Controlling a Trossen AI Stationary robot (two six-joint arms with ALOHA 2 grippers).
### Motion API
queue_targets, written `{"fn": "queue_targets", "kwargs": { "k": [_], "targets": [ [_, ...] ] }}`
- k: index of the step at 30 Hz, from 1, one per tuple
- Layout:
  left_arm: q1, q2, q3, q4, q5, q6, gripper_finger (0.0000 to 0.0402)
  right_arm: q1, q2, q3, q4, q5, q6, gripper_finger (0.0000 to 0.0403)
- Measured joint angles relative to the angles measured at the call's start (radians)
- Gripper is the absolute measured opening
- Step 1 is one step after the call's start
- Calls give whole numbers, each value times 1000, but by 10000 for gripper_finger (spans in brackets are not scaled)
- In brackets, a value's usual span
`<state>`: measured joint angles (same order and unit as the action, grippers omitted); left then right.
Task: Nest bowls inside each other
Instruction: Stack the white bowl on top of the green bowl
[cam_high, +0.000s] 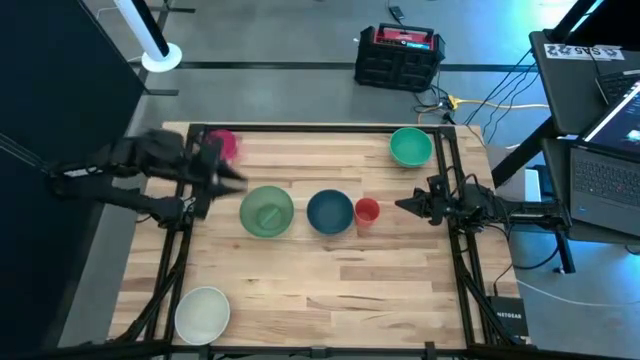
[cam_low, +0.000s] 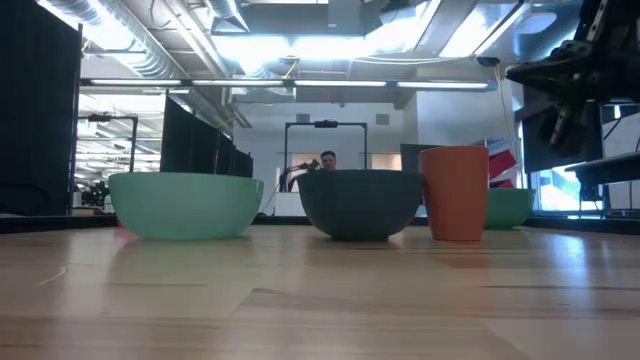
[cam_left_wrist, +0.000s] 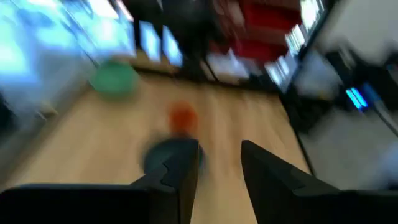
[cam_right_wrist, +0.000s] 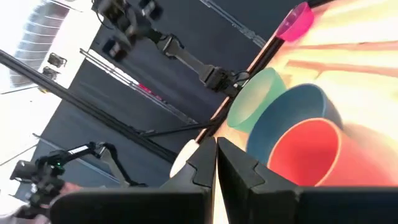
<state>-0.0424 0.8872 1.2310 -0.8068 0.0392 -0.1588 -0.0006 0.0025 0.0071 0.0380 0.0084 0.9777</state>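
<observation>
High view, orange cup (cam_high: 367, 210) beside blue bowl (cam_high: 329, 211); left jaws open, right jaws closed

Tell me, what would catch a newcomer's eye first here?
Probably the row in the middle of the wooden table: a pale green bowl, a dark blue bowl and a small orange cup. The left gripper is near a pink bowl at the far left corner, while the right gripper waits, shut, beside the cup.

Table (cam_high: 330, 270): light wood planks, smooth, slightly glossy. Bowls look plastic: sage green bowl (cam_high: 266, 212) and dark blue bowl (cam_high: 329, 211) smooth, faint sheen.
</observation>
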Motion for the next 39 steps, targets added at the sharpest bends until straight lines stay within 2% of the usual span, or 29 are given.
{"fn": "queue_targets", "kwargs": {
  "k": [2, 17, 27, 39],
  "targets": [
    [-89, 45, 24, -125, 20, -29, 107, 0, 0, 0, -1, 1, 2, 1],
    [-641, 378, 27, -408, 157, -182, 107, 0, 0, 0, -12, 0, 12, 1],
    [-691, 515, -118, -310, 133, -247, 107, 0, 0, 0, -12, -1, 12, 1],
    [-695, 531, -241, -180, 133, -285, 107, 0, 0, 0, -13, -18, 8, 1]
  ]
}}
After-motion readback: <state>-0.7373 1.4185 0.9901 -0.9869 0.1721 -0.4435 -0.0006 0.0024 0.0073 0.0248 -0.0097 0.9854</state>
